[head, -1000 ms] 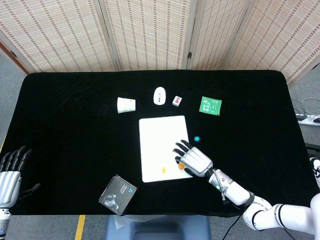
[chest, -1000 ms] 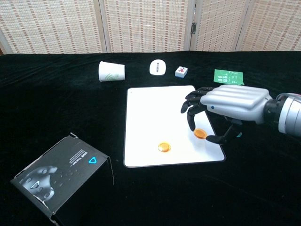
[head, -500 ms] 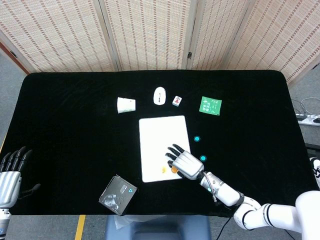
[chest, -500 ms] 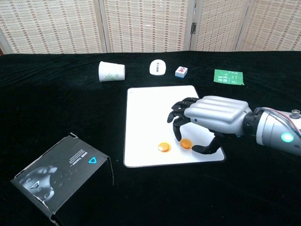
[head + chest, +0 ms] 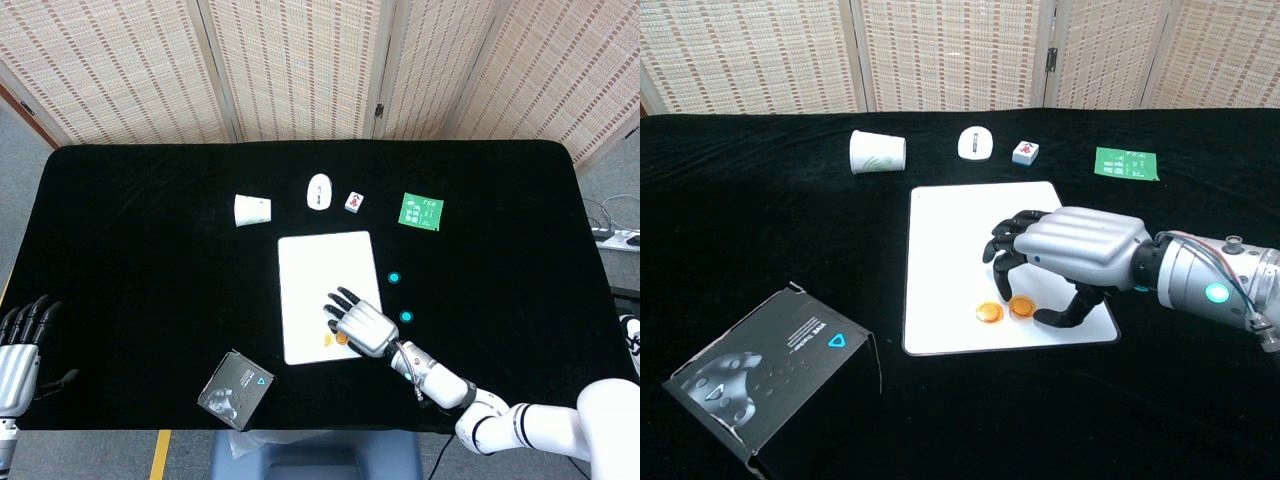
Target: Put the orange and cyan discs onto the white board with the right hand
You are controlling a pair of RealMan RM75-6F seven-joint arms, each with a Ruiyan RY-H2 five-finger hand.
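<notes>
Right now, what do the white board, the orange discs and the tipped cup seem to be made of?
White board: smooth, matte, probably plastic; flat, uniform surface, rounded corners. Orange discs: glossy, perhaps translucent plastic; they catch light. Cup: likely paper; dull white with a green print, lying on its side.

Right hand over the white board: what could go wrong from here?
1. The right hand has fingertips right at the second orange disc, which sits beside the first orange disc; lifting away could nudge either one.
2. Both lie near the white board front edge and might slide off.
3. Two cyan discs remain on the cloth; the wrist may brush the nearer one.
</notes>
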